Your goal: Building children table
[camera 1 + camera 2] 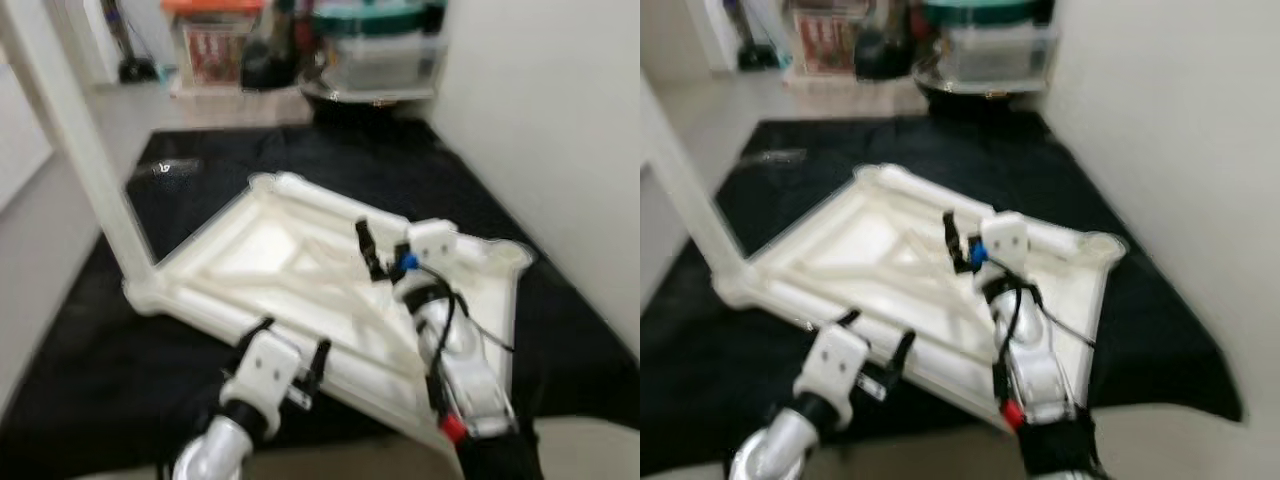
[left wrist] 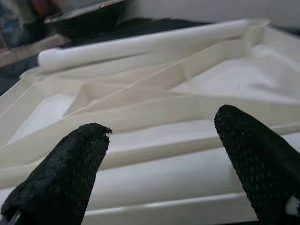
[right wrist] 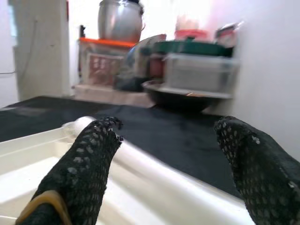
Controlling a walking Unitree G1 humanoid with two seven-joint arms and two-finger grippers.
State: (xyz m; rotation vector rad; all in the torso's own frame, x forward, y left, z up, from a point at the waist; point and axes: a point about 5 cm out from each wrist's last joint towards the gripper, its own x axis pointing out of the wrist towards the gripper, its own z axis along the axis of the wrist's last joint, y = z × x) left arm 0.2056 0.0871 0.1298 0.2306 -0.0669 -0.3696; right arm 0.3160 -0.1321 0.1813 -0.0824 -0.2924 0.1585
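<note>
Your inverted white table top [image 1: 300, 270] lies mid-frame on a black mat [image 1: 90, 360], one leg [image 1: 75, 130] upright at left; left gripper [image 1: 290, 355] and right gripper [image 1: 383, 250] both spread, empty; your right wrist view adds storage bins [image 3: 201, 70].

The upturned table top [image 1: 300, 262] is lying mid-frame on a mat [image 1: 90, 370], one leg [image 1: 75, 130] rising at its left corner toward the upper left. Storage boxes [image 1: 375, 50] are sitting behind, at upper centre. A wall [image 1: 560, 130] is running along the right.

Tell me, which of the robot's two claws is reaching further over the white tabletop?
The right gripper: it hovers over the tabletop's far right edge, while the left gripper sits at its near edge.
</note>
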